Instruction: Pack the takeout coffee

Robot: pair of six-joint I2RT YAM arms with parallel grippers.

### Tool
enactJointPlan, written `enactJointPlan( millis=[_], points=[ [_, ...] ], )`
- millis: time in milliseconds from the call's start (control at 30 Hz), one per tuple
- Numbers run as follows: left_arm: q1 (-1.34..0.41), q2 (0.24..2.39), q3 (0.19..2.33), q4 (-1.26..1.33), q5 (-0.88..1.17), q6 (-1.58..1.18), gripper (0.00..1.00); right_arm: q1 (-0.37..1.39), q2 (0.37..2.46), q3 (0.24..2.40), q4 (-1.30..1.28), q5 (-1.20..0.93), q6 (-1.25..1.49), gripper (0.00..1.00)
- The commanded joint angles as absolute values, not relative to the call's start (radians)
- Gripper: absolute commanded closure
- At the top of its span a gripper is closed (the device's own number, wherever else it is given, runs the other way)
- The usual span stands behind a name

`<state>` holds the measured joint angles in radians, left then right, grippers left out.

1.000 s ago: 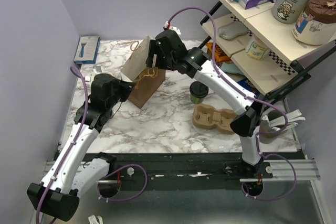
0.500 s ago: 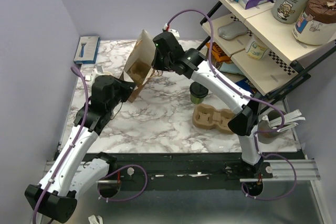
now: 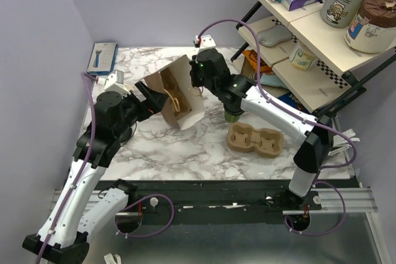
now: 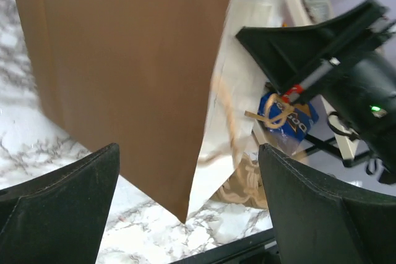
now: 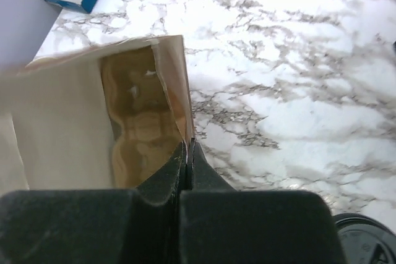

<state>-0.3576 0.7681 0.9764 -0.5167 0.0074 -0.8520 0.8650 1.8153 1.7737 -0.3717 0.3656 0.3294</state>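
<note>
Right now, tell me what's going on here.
The right gripper is shut on the rim of the brown paper bag, holding it tilted with its mouth open. The left gripper is open, its fingers either side of the bag's lower end. The takeout coffee stands on the marble table next to the pulp cup tray, not yet packed.

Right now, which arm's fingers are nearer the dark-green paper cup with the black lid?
Right. The right fingers pinch the brown paper bag's rim near the cup; the left fingers sit across the bag.
</note>
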Motion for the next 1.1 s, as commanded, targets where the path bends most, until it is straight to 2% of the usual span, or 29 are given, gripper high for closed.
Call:
enactJointPlan(
  millis=[0,167,400,633,800,1067],
  points=[
    [-0.362,0.721,1.075,-0.575,0.061,-0.637,0.01,0.882,1.727,1.697,-0.117,0.414,0.172,0.99],
    [-0.36,0.707,1.138,-0.623,-0.026,-0.594,0.01,0.922,1.684,1.658,-0.061,0.543,0.104,0.99],
    [-0.36,0.775,1.137,-0.641,-0.025,-0.606,0.01,0.999,1.7,1.617,-0.011,0.778,0.081,0.99],
    [-0.361,0.837,1.109,-0.611,-0.017,-0.643,0.01,1.0,1.724,1.572,-0.055,0.795,0.169,0.99],
    [-0.36,0.841,1.104,-0.598,-0.028,-0.667,0.01,1.0,1.753,1.658,-0.113,0.828,0.178,0.99],
    [-0.36,0.77,1.123,-0.61,-0.09,-0.683,0.01,0.999,1.678,1.717,-0.017,0.85,0.172,0.99]
  ],
)
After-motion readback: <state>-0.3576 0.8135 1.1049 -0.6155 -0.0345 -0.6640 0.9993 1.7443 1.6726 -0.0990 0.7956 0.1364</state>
